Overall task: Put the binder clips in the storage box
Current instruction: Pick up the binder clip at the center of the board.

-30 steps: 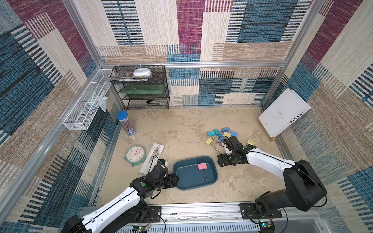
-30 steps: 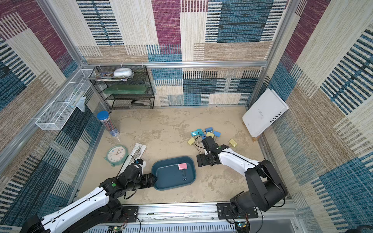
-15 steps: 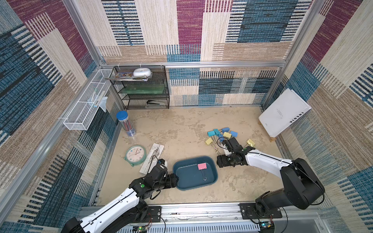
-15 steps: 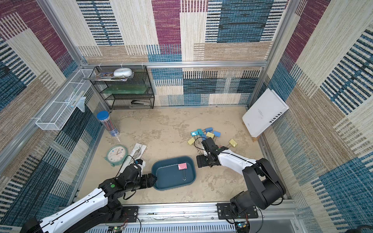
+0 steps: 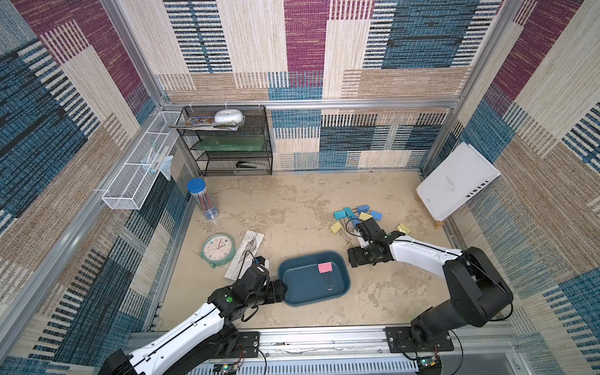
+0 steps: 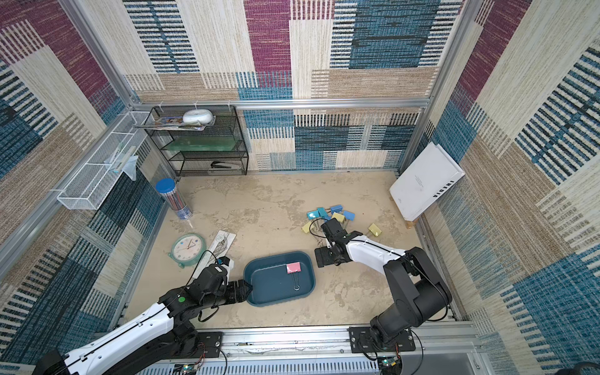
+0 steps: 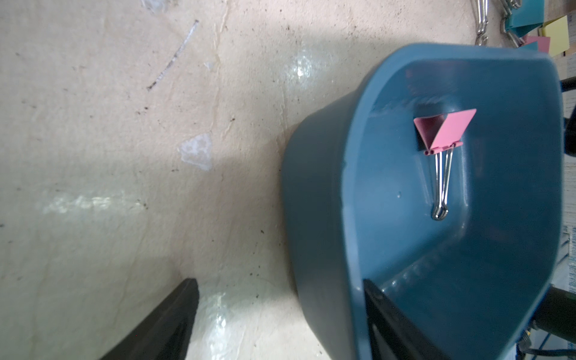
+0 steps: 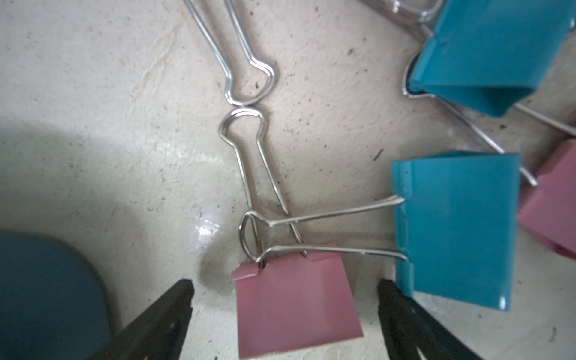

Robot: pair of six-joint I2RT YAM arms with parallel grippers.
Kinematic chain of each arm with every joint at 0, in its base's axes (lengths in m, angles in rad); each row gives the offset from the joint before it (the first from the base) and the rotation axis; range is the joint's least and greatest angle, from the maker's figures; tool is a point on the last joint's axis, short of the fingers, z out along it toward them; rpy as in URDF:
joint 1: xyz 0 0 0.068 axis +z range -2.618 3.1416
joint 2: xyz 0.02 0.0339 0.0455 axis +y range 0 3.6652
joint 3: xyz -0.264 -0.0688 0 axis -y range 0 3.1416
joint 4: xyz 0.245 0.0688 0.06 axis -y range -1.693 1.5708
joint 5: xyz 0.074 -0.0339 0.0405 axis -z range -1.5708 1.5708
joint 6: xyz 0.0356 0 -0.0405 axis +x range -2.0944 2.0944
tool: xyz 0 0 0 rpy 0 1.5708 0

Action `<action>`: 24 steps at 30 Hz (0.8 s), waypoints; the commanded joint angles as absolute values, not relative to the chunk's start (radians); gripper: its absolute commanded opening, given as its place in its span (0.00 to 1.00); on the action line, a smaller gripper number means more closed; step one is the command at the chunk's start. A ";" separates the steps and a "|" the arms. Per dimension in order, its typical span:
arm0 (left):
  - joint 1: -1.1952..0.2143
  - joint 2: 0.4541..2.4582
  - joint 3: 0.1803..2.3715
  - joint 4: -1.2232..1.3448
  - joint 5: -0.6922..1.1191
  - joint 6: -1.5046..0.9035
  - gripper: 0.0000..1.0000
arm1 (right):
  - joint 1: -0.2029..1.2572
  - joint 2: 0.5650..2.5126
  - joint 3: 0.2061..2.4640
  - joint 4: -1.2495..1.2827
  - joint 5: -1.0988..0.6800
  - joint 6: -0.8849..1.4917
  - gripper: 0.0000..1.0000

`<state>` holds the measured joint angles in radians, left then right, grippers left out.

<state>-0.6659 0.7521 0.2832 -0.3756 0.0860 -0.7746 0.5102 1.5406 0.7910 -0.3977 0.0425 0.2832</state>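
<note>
Currently, pink binder clip (image 8: 296, 299) bracketed, untouched, by spread right gripper (image 8: 284, 281); storage box (image 7: 311, 193) wall straddled by parted left gripper (image 7: 279, 280).

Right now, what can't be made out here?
- Pink clip at the right end effector: hidden under the arm in both top views.
- Clip pile: partly covered by that arm, top views; count unclear.
- Box: cut off by the edge, right wrist view.
- Book cover text: too small.

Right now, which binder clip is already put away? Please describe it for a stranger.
Find the dark teal storage box near the front edge of the table. Inside lies one pink binder clip with silver handles. All other clips lie outside it, on the table.
</note>
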 commanded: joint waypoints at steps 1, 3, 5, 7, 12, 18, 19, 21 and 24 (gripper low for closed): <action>-0.665 0.749 0.280 -0.395 0.086 -0.770 0.83 | 0.512 1.548 0.785 -0.416 -0.003 0.265 0.95; -0.666 0.746 0.280 -0.395 0.085 -0.771 0.83 | 0.512 1.549 0.786 -0.418 -0.017 0.262 0.93; -0.665 0.747 0.280 -0.395 0.084 -0.771 0.83 | 0.517 1.554 0.787 -0.420 -0.035 0.259 0.91; -0.666 0.747 0.279 -0.393 0.083 -0.772 0.83 | 0.528 1.560 0.789 -0.423 -0.039 0.259 0.89; -0.666 0.751 0.280 -0.390 0.083 -0.772 0.83 | 0.540 1.568 0.789 -0.436 -0.044 0.271 0.80; -0.666 0.749 0.280 -0.394 0.084 -0.772 0.83 | 0.548 1.551 0.785 -0.482 -0.012 0.315 0.75; -0.666 0.748 0.280 -0.397 0.084 -0.772 0.83 | 0.548 1.542 0.783 -0.488 -0.002 0.322 0.74; -0.665 0.743 0.278 -0.396 0.084 -0.772 0.83 | 0.548 1.538 0.783 -0.486 -0.003 0.324 0.69; -0.666 0.738 0.278 -0.403 0.081 -0.772 0.83 | 0.552 1.555 0.795 -0.507 0.010 0.334 0.58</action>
<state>-0.6659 0.7399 0.2813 -0.3801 0.0853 -0.7750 0.5468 1.5425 0.7944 -0.4267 0.0410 0.3027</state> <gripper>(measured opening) 0.828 0.592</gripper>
